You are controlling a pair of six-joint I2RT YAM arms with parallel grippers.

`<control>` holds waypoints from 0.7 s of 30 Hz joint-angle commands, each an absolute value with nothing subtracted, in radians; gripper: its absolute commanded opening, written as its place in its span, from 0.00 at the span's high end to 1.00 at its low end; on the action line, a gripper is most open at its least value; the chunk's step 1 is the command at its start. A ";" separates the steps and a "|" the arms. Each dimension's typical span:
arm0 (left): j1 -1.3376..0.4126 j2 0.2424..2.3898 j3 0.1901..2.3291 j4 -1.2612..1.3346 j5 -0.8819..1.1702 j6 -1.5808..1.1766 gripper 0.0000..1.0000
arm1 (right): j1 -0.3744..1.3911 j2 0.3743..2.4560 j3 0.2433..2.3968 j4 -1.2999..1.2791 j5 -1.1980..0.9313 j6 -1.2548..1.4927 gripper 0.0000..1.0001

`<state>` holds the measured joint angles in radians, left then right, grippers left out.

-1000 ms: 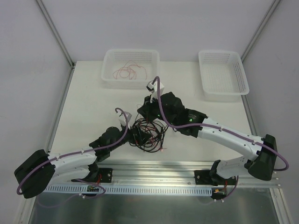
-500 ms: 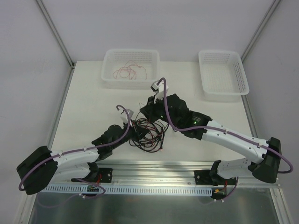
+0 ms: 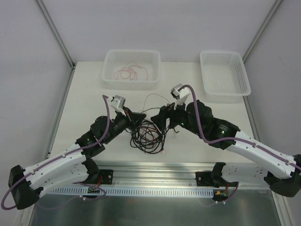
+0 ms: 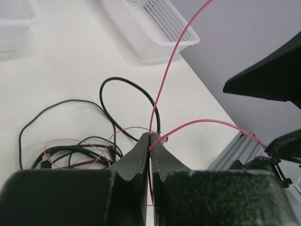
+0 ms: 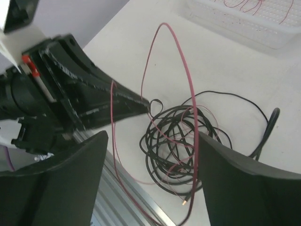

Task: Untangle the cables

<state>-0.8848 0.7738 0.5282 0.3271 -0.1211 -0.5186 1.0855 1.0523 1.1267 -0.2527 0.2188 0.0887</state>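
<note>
The cables (image 3: 148,136) lie as a tangle of black loops threaded with thin red-pink wire on the table between my two grippers. My left gripper (image 3: 139,116) hangs just left of the tangle, shut on a red wire (image 4: 172,59) that rises in a tall loop from its closed tips (image 4: 151,137). My right gripper (image 3: 162,120) hovers just right of the tangle, open, with the red loop between its fingers (image 5: 70,188). In the right wrist view the black coils (image 5: 181,141) lie below the open jaws. There the red loop (image 5: 182,61) arcs up from the left gripper (image 5: 113,101).
A white basket (image 3: 109,75) at the back left holds a few loose red wires. A second white basket (image 3: 224,92) stands at the back right. A metal rail (image 3: 155,169) runs along the near table edge, just in front of the tangle.
My left gripper shut on the red wire and pulled up, drawing out a loop. My right gripper opened and drew away to the right of the tangle.
</note>
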 commanded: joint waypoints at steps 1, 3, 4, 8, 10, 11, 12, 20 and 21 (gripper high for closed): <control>-0.894 0.775 0.645 0.198 -0.181 -0.401 1.00 | 1.095 0.967 1.135 -0.342 0.173 0.049 0.20; -0.893 0.787 0.696 0.158 -0.201 -0.374 1.00 | 1.097 0.928 1.134 -0.388 0.143 0.041 0.14; -0.893 0.807 0.756 0.138 -0.207 -0.361 1.00 | 1.095 0.883 1.134 -0.403 0.129 0.035 0.08; -0.884 0.864 0.909 0.046 -0.229 -0.270 1.00 | 1.097 0.767 1.126 -0.484 0.051 0.003 0.03; -0.858 0.902 1.010 0.014 -0.219 -0.238 1.00 | 1.097 0.726 1.117 -0.511 0.035 -0.040 0.03; -0.845 0.917 1.041 0.005 -0.216 -0.229 1.00 | 1.097 0.680 1.114 -0.523 0.028 -0.060 0.03; -0.816 0.933 1.073 -0.030 -0.206 -0.221 1.00 | 1.097 0.661 1.102 -0.547 0.025 -0.067 0.03; -0.669 1.132 1.461 -0.098 -0.089 -0.108 1.00 | 1.097 0.479 0.979 -0.595 0.089 -0.081 0.03; -0.661 1.155 1.501 -0.106 -0.077 -0.095 1.00 | 1.097 0.460 0.968 -0.601 0.100 -0.074 0.03</control>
